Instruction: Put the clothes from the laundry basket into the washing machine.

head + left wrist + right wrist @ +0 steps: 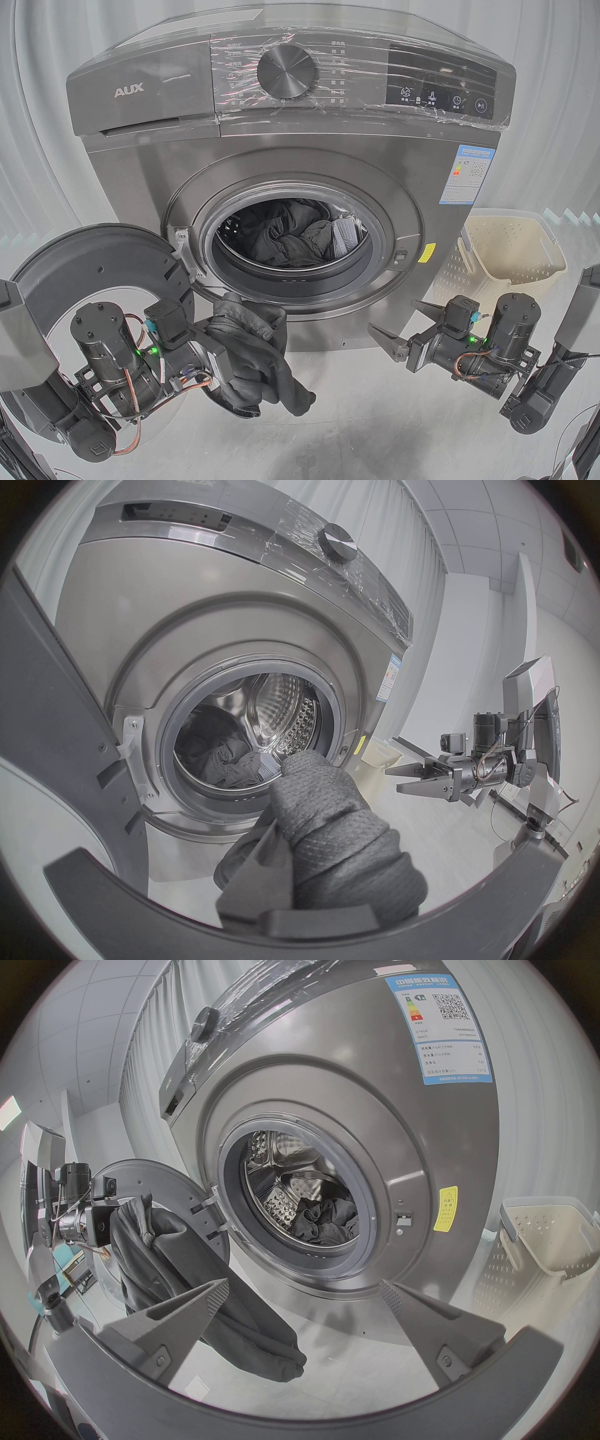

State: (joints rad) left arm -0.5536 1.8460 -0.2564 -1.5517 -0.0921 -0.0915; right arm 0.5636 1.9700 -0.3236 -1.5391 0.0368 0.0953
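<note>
In the head view, the left gripper [232, 351] is clenched on a dark garment [265, 359]. It holds the garment just below and in front of the washing machine [156, 169] opening, so the load must rise a little to go over the rim, I judge. The round door [94, 262] is swung wide to the robot's left, so the path to the drum is free. Dark clothes [281, 234] already lie heaped inside. The right gripper [391, 314] hangs with its jaws spread and nothing in them, between the machine front and the cream laundry basket [506, 250]. The basket stands on the floor beside the machine's right side, and I see no cloth over its rim. In the left wrist view, the garment bulges up over the gripper as a thick, ribbed, charcoal knit roll. Its top just overlaps the lower lip of the opening, and looser folds trail beneath. It looks soft and heavy, likely to sag and catch on the door seal unless it is carried well inside. The far arm's open gripper shows off to the side, well apart from the cloth. In the right wrist view, the two fingers stand wide apart and frame the drum mouth. The garment hangs down in front of the open door as a long limp drape, bunched at the grasp and folded at its lower end, clear of the floor.
</note>
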